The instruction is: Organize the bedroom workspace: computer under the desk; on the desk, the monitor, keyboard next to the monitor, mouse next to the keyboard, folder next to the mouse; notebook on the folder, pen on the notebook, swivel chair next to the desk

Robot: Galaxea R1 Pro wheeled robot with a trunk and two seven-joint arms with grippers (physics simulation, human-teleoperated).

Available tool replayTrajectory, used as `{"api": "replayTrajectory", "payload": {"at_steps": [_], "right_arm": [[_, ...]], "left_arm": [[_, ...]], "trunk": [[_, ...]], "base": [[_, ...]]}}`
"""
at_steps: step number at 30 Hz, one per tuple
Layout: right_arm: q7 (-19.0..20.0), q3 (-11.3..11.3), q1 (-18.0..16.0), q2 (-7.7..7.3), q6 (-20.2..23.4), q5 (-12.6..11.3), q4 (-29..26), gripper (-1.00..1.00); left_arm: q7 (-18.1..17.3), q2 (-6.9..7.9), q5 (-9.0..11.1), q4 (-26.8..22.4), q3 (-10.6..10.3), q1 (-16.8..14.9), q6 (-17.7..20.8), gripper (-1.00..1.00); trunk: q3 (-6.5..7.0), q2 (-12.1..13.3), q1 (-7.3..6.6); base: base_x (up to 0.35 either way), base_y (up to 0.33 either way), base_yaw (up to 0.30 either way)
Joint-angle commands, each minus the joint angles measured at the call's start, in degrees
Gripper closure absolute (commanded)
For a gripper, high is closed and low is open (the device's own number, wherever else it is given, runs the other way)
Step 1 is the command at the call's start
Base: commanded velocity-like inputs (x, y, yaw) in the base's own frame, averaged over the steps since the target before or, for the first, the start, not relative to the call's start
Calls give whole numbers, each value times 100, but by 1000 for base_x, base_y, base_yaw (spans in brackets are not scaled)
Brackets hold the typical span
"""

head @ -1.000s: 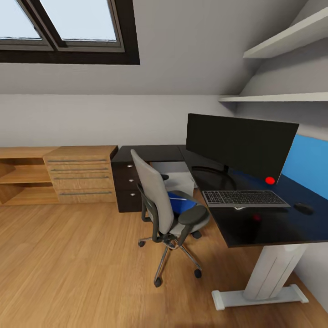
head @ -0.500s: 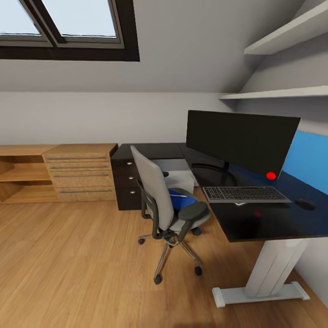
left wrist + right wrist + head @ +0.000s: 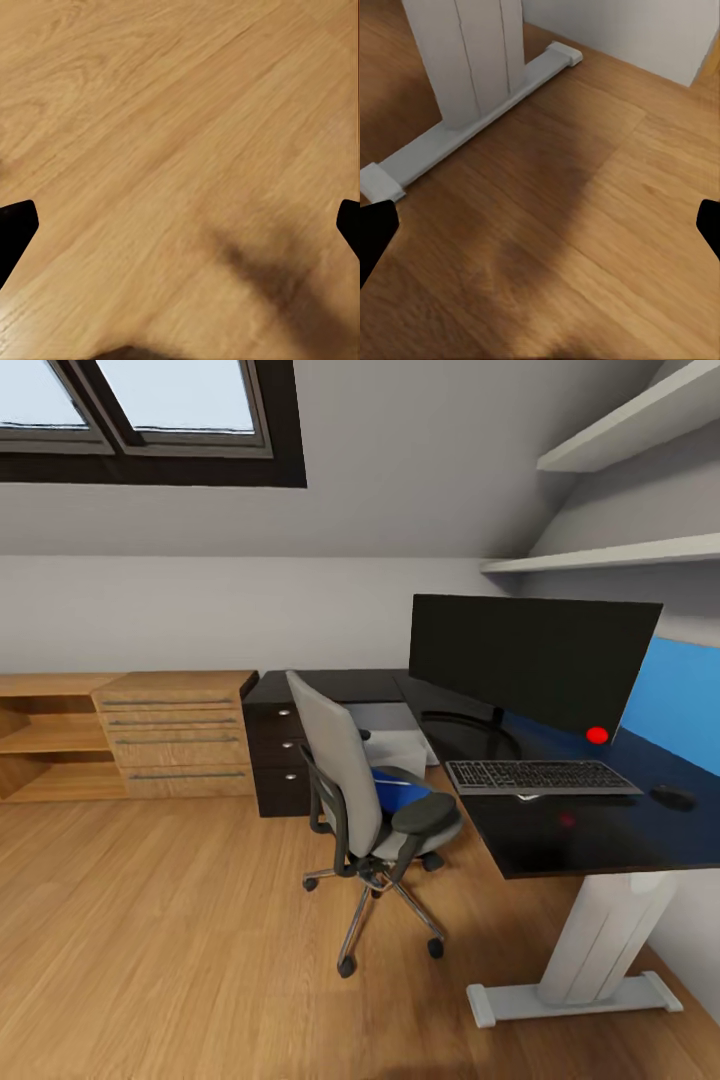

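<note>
The view has crept nearer the surface (image 3: 560, 840), where monitor (image 3: 530, 660), keyboard (image 3: 540, 776) and mouse (image 3: 673, 796) already sit, so the folder (image 3: 400, 796) on the chair (image 3: 355, 800) beside it comes next, both claws (image 3: 180, 225) (image 3: 540, 225) spread and empty

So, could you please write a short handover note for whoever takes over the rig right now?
Left claw: open, empty, over bare wood floor.
Right claw: open, empty, above the floor near the desk's white leg.
On the desk: monitor, keyboard in front of it, mouse beside the keyboard.
Computer: under the desk.
Folder: on the seat of the swivel chair, which stands beside the desk.
Notebook and pen: not spotted yet.
Left: move the folder next to the mouse, stack notebook and pen on it, check the chair.
</note>
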Motion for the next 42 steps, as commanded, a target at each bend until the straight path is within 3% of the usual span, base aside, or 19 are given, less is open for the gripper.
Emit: {"api": "replayTrajectory", "payload": {"at_steps": [1, 2, 4, 6, 7, 9, 10, 14, 15, 20, 22, 23, 27, 30, 32, 36, 38, 42], "right_arm": [[114, -12, -2, 4, -5, 96, 10, -100], [176, -12, -2, 5, -6, 135, 10, -100], [314, -15, -2, 9, 3, 376, -34, -100], [341, -17, -5, 12, 10, 525, -100, -100], [356, -18, -19, 13, 38, 667, -206, -100], [366, -19, -58, 14, 115, 782, -334, -100], [372, -19, -123, 15, 260, 878, -464, -100], [382, -20, -355, 16, 788, 1076, -649, -100], [386, -20, -545, 8, 1148, 1181, -692, -100], [388, -26, -1171, -10, 2118, 1354, -683, -100], [386, -27, -1592, -15, 2612, 1397, -574, -100], [385, -29, -1731, -16, 2739, 1406, -519, -100], [384, -32, -2281, -16, 3060, 1430, -251, -100], [384, -30, -2781, -16, 3227, 1446, 10, -100], [386, -29, -3286, -28, 3596, 1461, 177, -100], [391, -29, -3780, -31, 4403, 1468, 201, -100], [392, -28, -4041, -11, 4658, 1469, 203, -100], [390, -29, -4173, -3, 4779, 1456, 194, -100]], "left_arm": [[52, 10, -64, -58, -48, -2, -20, -100], [52, 10, -128, -93, -48, -3, -15, -100], [60, 12, -549, -287, -48, -5, 26, -100], [67, 12, -813, -384, -45, -5, 55, -100], [77, 5, -1084, -487, -43, -5, 111, -100], [93, -6, -1330, -620, -41, -5, 213, -100], [119, -9, -1533, -787, -40, -7, 389, -100], [189, -12, -1789, -1213, -39, -39, 1077, -100], [218, -13, -1856, -1437, -39, -88, 1575, -100], [249, -13, -1930, -1766, -39, -370, 3015, -100], [256, -19, -1932, -1824, -39, -677, 3713, -100], [259, -24, -1932, -1823, -39, -787, 3879, -100], [262, -79, -1941, -1732, -39, -1211, 4296, -100], [258, -221, -1946, -1595, -39, -1631, 4549, -100], [251, -365, -1952, -1439, -39, -2117, 4930, -100], [237, -455, -1945, -1412, -39, -2640, 5533, -100], [251, -508, -1933, -1580, -25, -2783, 5730, -100], [263, -515, -1910, -1806, 25, -2847, 5820, -100]], "trunk": [[-24, -44, 22], [-42, -84, 44], [-77, -164, 88], [-113, -244, 132], [-131, -285, 154], [-167, -365, 198], [-185, -405, 220], [-257, -565, 308], [-275, -605, 330], [-365, -806, 439], [-401, -886, 483], [-419, -926, 505], [-490, -1087, 593], [-544, -1207, 659], [-580, -1287, 703], [-652, -1448, 791], [-688, -1528, 835], [-760, -1688, 923]], "base": [[0, 0, 0], [0, 0, 0], [0, 0, 0], [0, 0, 0], [0, 0, 0], [0, 0, 0], [0, 0, 0], [0, 0, 0], [0, 0, 0], [0, 0, 0], [0, 0, 0], [0, 0, 0], [0, 0, 0], [0, 0, 0], [0, 0, 0], [0, 0, 0], [0, 0, 0], [0, 0, 0]]}}
